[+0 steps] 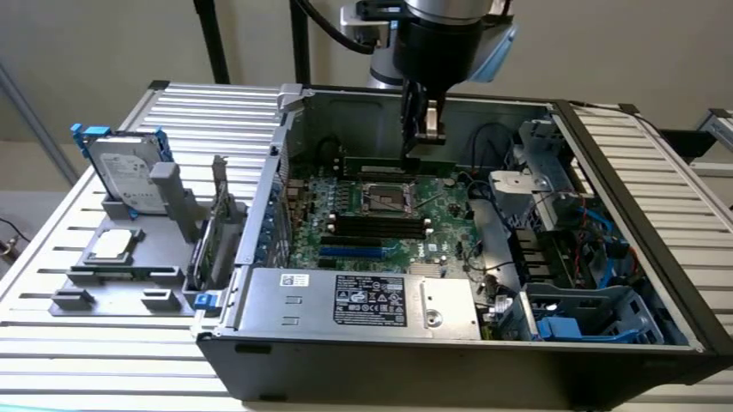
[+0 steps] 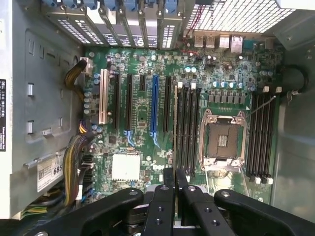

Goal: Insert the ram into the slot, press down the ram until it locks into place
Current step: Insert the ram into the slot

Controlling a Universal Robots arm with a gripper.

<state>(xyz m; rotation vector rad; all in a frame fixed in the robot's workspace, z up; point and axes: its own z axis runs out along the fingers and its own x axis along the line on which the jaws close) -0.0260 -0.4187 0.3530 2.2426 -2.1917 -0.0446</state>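
a slatted metal worktop [image 1: 103,360] carries an open pc case [image 1: 658,223] lying on its side, taking up most of the worktop's middle and the exterior view's right edge. a grey fixture [image 1: 115,283] sits along the worktop's edge at the exterior view's left, with a hard drive [image 1: 120,172] standing upright at its far end and a green card [image 1: 215,232] upright on the side nearest the case. inside the case the green board [image 1: 452,227] [image 2: 142,73] lies flat against the floor, and a silver power supply [image 1: 366,300] with a black label fills the case's near edge. the cpu socket [image 1: 390,199] [image 2: 222,140] is at the board's middle, uncovered. a blue socket [image 1: 355,251] [image 2: 155,103] lies toward the board's near edge. the black slots [image 1: 378,225] [image 2: 183,128] lie in a row between the cpu socket and the blue socket, all bare, with a second row on the cpu socket's far side. the gripper [image 1: 421,148] [image 2: 175,172] hangs down into the case from above, its two fingers [image 2: 165,196] pinched close together on the ram [image 1: 372,161] [image 2: 174,123]. the ram is held level and edge-down, clear of the board, running parallel to the slots and, in the wrist view, just beside the outermost slot of the row next to the cpu socket; it is not seated in any slot
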